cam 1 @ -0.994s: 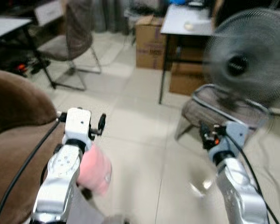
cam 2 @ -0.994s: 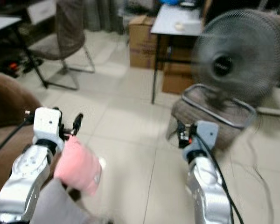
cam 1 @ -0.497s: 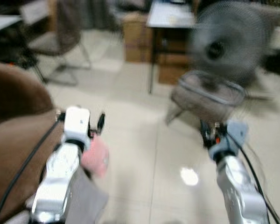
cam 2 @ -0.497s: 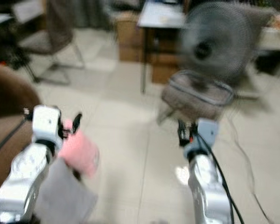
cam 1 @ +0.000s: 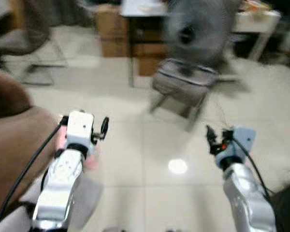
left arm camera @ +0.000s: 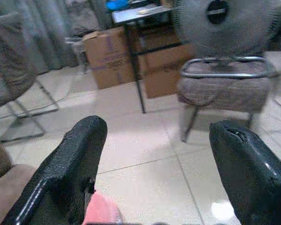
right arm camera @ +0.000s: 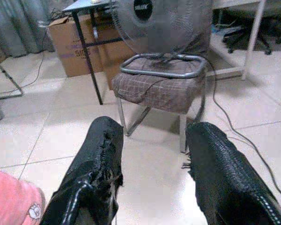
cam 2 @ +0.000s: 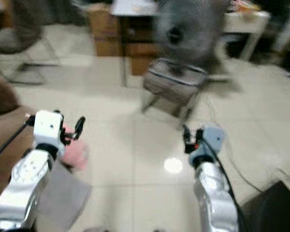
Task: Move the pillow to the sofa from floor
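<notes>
With both the left gripper (left arm camera: 154, 159) and right gripper (right arm camera: 154, 173) spread and empty, I'd steady the blurred view first, then reach the pink pillow (cam 2: 75, 152) at lower left, just beside the brown sofa (cam 1: 14, 140).

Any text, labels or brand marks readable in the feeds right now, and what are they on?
No text reads clearly.
Cardboard box under the table: dark print on its front, too blurred to read.
Same box seen from the right wrist: purplish print, too small and blurred to read.
Fan hub badge: light marking, too small to read.
Pink pillow: small pale mark near its edge, not legible as text.
</notes>
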You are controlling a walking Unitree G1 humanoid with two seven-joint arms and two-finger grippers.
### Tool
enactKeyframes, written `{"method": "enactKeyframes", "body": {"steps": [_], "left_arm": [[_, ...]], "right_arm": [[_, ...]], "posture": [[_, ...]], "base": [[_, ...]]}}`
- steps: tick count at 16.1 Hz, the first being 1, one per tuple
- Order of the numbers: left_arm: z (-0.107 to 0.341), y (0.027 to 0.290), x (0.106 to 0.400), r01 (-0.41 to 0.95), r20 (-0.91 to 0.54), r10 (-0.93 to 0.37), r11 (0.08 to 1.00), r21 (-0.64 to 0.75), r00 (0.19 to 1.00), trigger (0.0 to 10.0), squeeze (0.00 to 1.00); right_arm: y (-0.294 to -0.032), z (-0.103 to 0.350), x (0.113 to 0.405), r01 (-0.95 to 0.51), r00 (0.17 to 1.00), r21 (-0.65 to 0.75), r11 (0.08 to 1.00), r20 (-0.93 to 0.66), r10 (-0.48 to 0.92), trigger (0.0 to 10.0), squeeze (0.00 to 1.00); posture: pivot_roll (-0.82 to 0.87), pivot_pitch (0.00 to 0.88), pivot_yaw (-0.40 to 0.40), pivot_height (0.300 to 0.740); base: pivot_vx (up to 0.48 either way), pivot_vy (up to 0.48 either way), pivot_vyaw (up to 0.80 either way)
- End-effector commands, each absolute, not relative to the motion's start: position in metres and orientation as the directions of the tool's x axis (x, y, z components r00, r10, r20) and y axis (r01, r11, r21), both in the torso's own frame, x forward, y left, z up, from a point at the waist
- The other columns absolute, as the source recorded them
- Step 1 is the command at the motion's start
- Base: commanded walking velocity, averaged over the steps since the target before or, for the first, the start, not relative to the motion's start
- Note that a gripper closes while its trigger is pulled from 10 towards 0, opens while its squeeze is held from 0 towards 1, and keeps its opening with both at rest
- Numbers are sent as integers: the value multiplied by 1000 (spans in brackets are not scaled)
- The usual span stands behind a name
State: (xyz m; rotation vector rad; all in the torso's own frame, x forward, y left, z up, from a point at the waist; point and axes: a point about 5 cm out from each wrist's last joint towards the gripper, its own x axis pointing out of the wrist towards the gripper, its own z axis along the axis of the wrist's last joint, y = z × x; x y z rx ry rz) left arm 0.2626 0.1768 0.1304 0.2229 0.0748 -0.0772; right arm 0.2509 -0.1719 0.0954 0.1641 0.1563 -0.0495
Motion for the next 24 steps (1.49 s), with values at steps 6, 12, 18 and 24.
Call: {"method": "enactKeyframes", "body": {"steps": [6, 12, 18, 24], "left_arm": [[131, 180, 261, 86, -78, -70, 971, 224, 994, 10000, 0], [138, 183, 264, 50, -16, -47, 969, 244, 999, 10000, 0], [137, 186, 264, 40, -14, -38, 970, 242, 999, 10000, 0], [137, 186, 267, 27, -11, -25, 971, 238, 1000, 10000, 0]], "right_arm": [[-172, 94, 251, 46, 987, 136, 990, -158, -24, 10000, 0], [-170, 97, 252, 15, 991, 103, 995, -134, -1, 10000, 0], [-169, 98, 252, 6, 992, 93, 996, -126, 6, 10000, 0], [-169, 102, 258, -6, 993, 111, 994, -112, 19, 10000, 1000]], "posture": [[25, 0, -6, 740], [17, 0, 1, 740], [21, 0, -6, 740], [19, 0, -16, 740]], "base": [[-293, 0, 0], [-141, 0, 0], [0, 214, 0], [0, 360, 0]]}}
